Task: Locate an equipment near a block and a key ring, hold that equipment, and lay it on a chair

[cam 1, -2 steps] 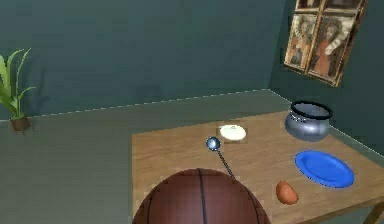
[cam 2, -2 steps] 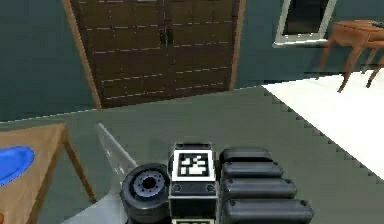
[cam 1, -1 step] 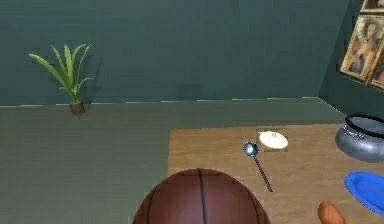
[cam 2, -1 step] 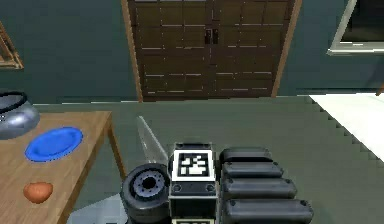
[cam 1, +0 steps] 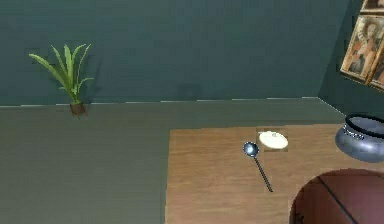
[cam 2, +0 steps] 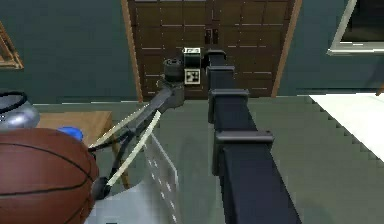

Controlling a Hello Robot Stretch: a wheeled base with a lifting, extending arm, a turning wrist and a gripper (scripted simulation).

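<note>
We saw the basketball (cam 1: pixel 340 198) at the near corner of the wooden surface (cam 1: pixel 210 175), with the end effector (cam 2: pixel 102 168) right at it (whether it gripped anything, we could not tell). We judged a centred, level grasp wisest, since a ball rolls easily.

Teal walls (cam 1: pixel 200 50) enclose a grey floor (cam 1: pixel 80 160), a potted plant (cam 1: pixel 68 75) and dark panelled doors (cam 2: pixel 250 40).
</note>
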